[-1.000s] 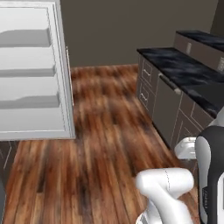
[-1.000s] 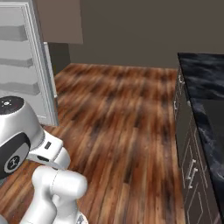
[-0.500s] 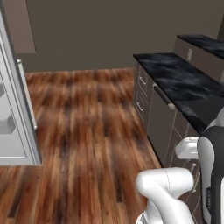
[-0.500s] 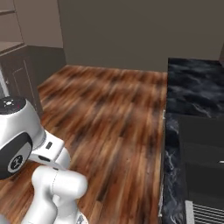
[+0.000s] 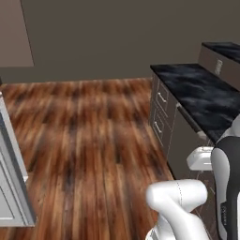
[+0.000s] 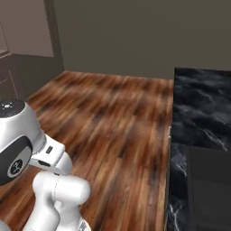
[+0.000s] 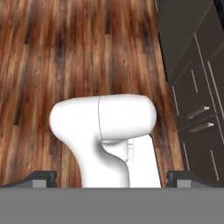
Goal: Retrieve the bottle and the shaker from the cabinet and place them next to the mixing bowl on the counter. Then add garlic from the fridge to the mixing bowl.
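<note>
– Table first: where did it lie?

– The black veined table (image 5: 201, 93) ran along the right of the room, from just beside the arm out toward the back wall (image 5: 117, 37). Its long edge faced the wooden floor (image 5: 93, 140), with drawers (image 5: 161, 112) set under that edge.

– And the hand?

– The hand (image 7: 111, 178) pointed down at the floorboards, jaws spread wide, gripping nothing.

– How much room for moving?

– The floor lay broad and bare between the table's edge and a white door (image 5: 14, 197) standing edge-on at the near left. In the right base view the table (image 6: 203, 117) ended in a square corner short of the back wall.
</note>
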Controlling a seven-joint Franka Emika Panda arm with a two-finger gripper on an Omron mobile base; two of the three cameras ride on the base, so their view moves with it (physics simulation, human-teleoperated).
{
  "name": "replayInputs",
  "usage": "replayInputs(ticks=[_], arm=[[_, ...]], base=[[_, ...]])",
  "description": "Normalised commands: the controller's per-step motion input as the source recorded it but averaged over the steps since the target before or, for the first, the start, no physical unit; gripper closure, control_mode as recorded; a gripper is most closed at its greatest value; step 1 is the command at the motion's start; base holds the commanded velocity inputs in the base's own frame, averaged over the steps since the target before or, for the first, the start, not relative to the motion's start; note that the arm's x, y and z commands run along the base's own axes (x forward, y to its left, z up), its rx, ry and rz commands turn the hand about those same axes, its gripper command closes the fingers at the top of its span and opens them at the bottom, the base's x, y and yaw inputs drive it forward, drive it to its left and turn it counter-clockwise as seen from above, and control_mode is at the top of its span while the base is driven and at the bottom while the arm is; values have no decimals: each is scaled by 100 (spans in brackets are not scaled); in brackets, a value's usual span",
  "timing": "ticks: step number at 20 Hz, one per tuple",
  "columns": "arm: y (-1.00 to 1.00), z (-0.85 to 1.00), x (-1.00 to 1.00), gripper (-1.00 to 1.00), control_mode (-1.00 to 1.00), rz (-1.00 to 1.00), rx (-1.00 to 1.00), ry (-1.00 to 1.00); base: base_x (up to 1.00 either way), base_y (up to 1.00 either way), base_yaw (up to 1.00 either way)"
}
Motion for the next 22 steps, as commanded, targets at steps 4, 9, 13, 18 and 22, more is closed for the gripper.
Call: replayInputs(ticks=[4,9,13,18,22], arm=[[0,0,0,-100,100,0,0,0],[0,0,0,-100,100,0,0,0],[0,0,0,-100,100,0,0,0],[0,0,0,-100,100,0,0,0],[0,0,0,-100,100,0,0,0]], base=[[100,-6,8],[100,0,12],[97,-3,31],[89,-9,62],[79,-21,71]])
